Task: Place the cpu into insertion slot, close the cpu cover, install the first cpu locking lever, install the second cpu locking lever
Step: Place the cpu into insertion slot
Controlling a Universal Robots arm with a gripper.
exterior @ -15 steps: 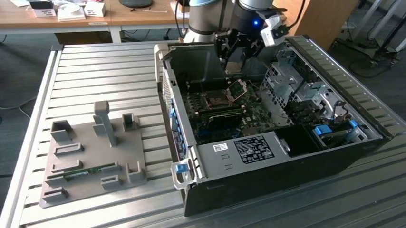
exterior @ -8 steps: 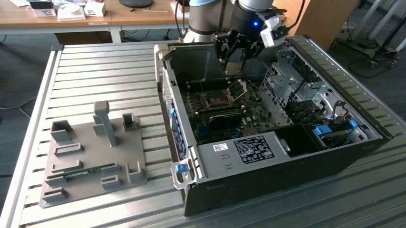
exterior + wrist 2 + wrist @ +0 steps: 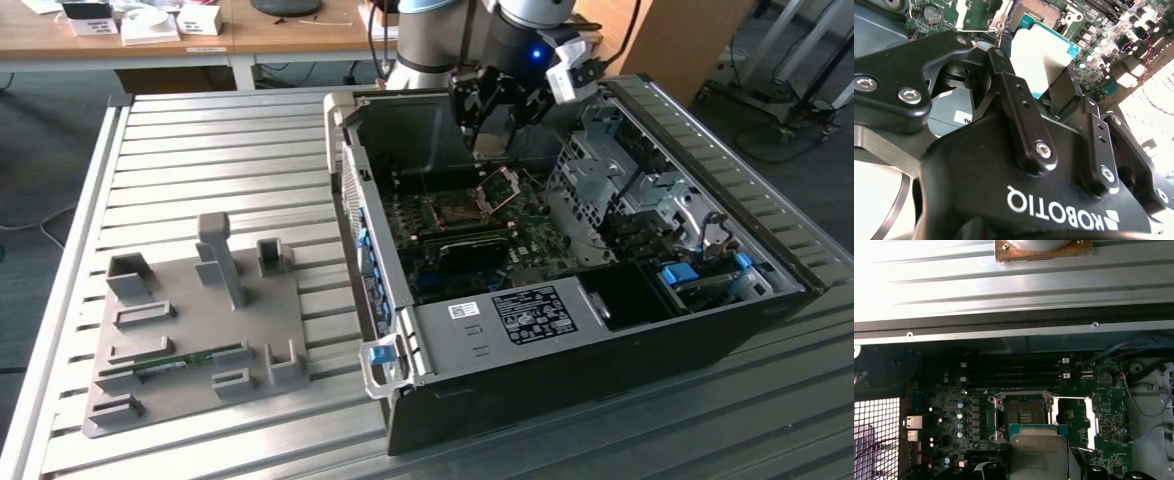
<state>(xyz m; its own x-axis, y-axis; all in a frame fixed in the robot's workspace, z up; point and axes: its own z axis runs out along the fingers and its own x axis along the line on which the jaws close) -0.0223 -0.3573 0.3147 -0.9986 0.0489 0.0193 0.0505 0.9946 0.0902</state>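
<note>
In the exterior view my gripper (image 3: 493, 148) hangs inside the open black computer case, shut on the cpu (image 3: 490, 135), a little above the motherboard. In the second wrist view the black fingers (image 3: 1006, 75) clamp the silvery, teal-edged cpu (image 3: 1041, 50) by its sides. The insertion slot (image 3: 1024, 415) lies open and bare just beyond the cpu (image 3: 1038, 452) in the first wrist view; it also shows as the insertion slot (image 3: 451, 212) on the board. The cpu cover (image 3: 502, 188) stands swung up beside the slot, seen as a silvery cpu cover (image 3: 1090, 422) frame.
The black computer case (image 3: 561, 370) lies on its side on a slatted metal table (image 3: 200, 150). Drive cages (image 3: 627, 190) crowd the case on the exterior view's right. A grey fixture plate (image 3: 274, 310) holding a green memory stick (image 3: 174, 362) sits on the exterior view's left.
</note>
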